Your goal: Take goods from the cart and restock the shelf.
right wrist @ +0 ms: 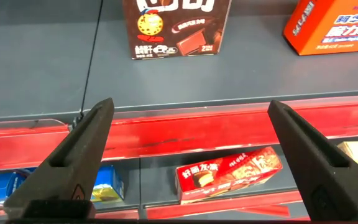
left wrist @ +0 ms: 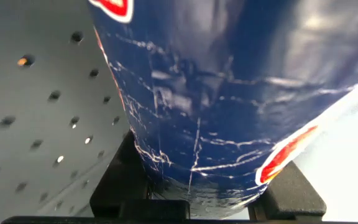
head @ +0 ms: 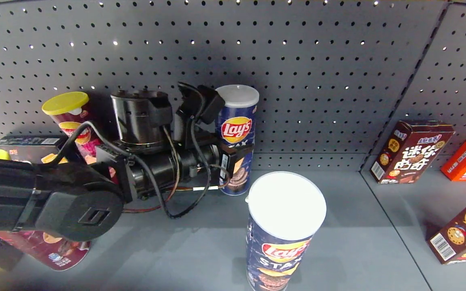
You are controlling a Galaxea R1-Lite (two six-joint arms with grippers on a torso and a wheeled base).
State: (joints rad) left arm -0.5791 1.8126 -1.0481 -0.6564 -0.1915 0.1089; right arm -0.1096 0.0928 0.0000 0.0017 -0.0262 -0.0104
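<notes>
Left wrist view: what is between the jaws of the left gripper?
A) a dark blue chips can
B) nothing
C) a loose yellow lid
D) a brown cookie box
A: the dark blue chips can sits between the two jaws of the left gripper, which close on its sides; the head view shows it upright by the pegboard.

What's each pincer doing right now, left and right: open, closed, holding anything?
Left pincer: closed on the rear blue chips can.
Right pincer: open, holding nothing.
</notes>
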